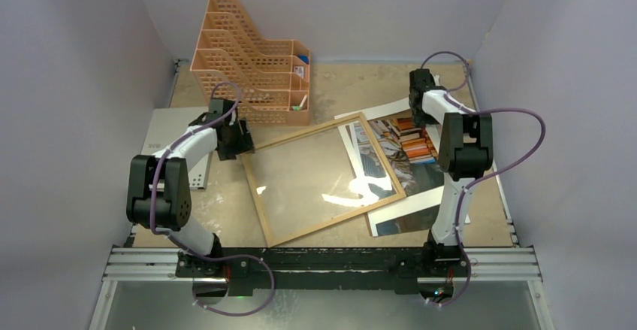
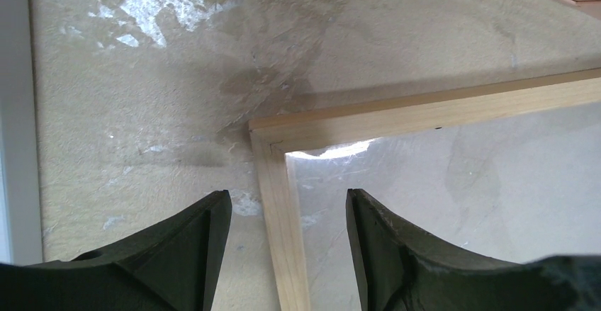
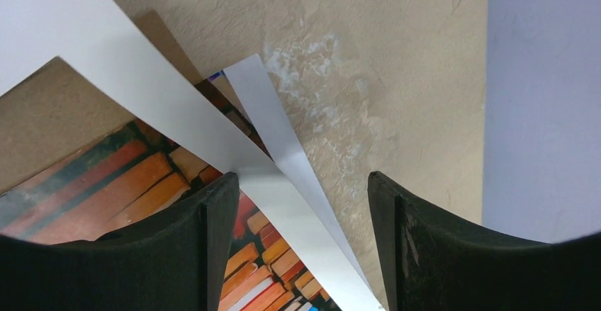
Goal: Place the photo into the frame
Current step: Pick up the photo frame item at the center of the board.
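Observation:
The frame [image 1: 255,195], thin light wood around a clear pane, lies tilted in the middle of the table. Its right part covers the photo [image 1: 412,143], a white-bordered print of stacked books. My left gripper [image 1: 240,146] hangs over the frame's far left corner. It is open, its fingers on either side of the side rail [image 2: 283,240] with a gap on both sides. My right gripper [image 1: 415,116] is open over the photo's far right corner, its fingers straddling the white border [image 3: 312,233], the left one touching it. The edge of a second white sheet [image 3: 266,105] shows beneath.
An orange lattice file organizer [image 1: 252,63] stands at the back left, close behind the left gripper. A grey sheet [image 1: 167,143] lies at the table's left edge under the left arm. Purple walls close in on three sides; the right wall [image 3: 546,77] is near the right gripper.

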Tool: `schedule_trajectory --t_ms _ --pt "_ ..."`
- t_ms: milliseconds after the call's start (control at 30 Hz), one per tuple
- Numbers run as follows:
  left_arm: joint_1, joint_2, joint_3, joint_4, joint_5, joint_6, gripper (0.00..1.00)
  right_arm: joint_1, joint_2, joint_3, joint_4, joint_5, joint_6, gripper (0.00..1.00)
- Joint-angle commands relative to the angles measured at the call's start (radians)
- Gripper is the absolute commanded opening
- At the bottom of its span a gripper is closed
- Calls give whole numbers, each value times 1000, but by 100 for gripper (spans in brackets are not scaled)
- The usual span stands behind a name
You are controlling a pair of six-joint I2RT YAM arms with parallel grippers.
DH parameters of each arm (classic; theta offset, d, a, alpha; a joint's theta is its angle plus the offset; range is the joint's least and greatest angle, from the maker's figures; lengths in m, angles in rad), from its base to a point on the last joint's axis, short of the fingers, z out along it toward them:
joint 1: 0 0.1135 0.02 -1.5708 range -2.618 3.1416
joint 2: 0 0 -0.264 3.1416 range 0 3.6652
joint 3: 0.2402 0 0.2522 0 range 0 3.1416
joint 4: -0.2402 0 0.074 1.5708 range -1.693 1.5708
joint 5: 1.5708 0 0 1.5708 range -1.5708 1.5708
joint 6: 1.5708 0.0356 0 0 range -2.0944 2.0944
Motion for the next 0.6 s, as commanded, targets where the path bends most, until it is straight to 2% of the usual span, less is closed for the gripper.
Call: schedule_trajectory --t_ms 0,167,333,567 --pt "2 -37 -1 -10 -33 -29 63 -10 52 8 -27 98 -19 69" --pt "4 -47 13 7 -2 -20 63 -10 49 4 -10 117 -8 68" --pt "4 -49 24 27 55 -8 63 -8 32 -3 -1 73 12 68" --pt "4 -41 33 -21 16 -14 63 1 8 -50 47 176 -9 66"
